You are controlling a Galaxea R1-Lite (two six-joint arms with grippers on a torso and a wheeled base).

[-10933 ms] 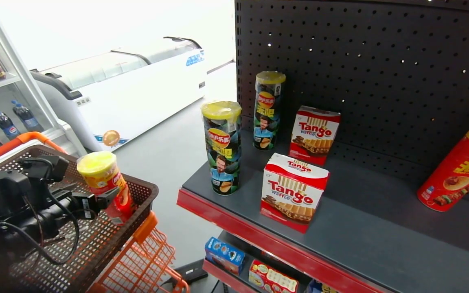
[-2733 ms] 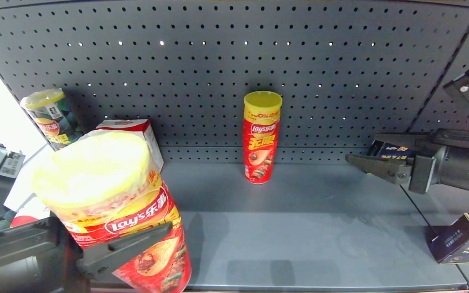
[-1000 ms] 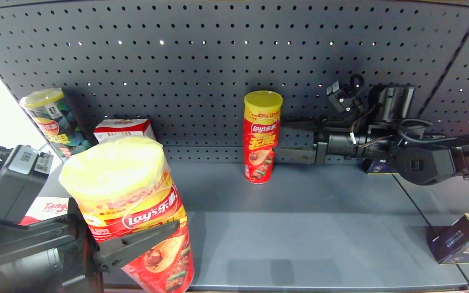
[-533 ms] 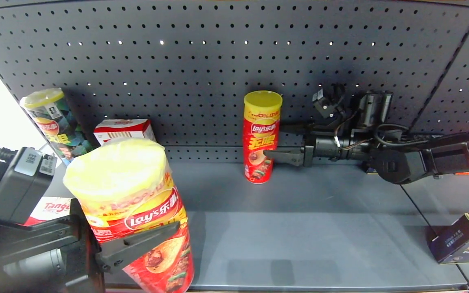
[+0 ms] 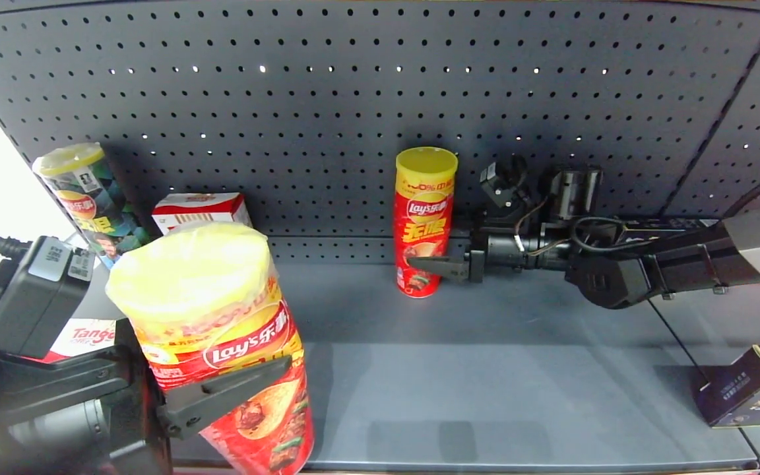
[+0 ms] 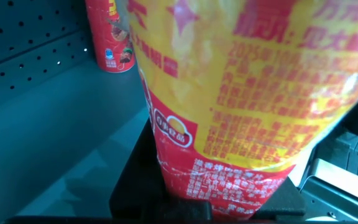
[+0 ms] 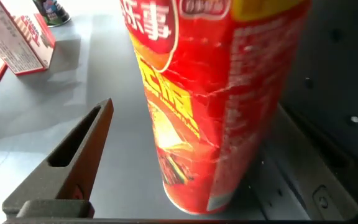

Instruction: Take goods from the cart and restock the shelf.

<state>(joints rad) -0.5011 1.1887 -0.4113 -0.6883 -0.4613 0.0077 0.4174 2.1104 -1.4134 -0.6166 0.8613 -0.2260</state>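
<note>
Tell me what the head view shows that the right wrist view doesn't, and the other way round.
Head view, not right wrist: the left gripper shut on a red chip can at the front of the shelf, and a dark box at the far right. Right wrist, not head: bare shelf between the right gripper's near finger and the standing red can, so they are apart. Both: that standing can and a wafer box.
</note>
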